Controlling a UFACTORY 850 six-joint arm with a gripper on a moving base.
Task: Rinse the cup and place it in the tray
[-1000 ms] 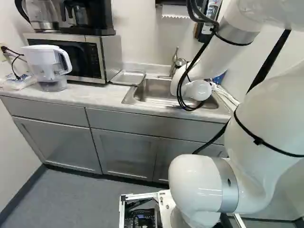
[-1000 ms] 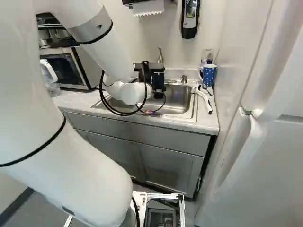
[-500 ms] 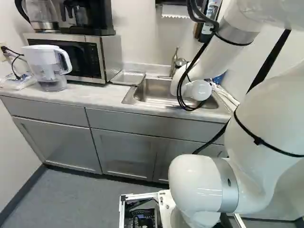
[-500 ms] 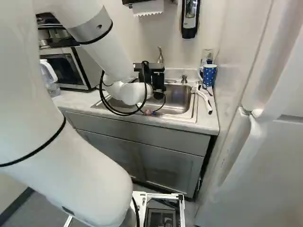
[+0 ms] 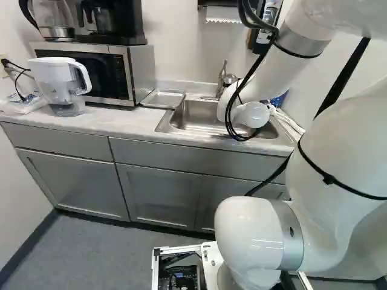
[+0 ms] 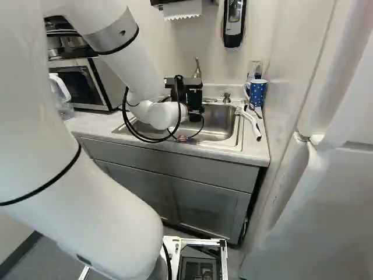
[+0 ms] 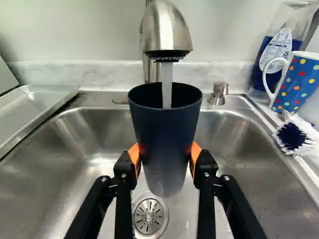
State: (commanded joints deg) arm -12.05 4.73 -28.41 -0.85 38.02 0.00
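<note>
Your gripper [image 6: 187,93] clasps a tapered, dark-blue cup [image 7: 167,144] at its three and nine o'clock; the twelve-o'clock faucet [image 7: 167,30] runs water [image 7: 167,82] inside.

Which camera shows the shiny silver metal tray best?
The left base view: the shiny silver metal tray shows whole, between the silver-and-black microwave and the steel sink. The wrist view shows only part, closer up. In the right base view, I can't make it out.
</note>
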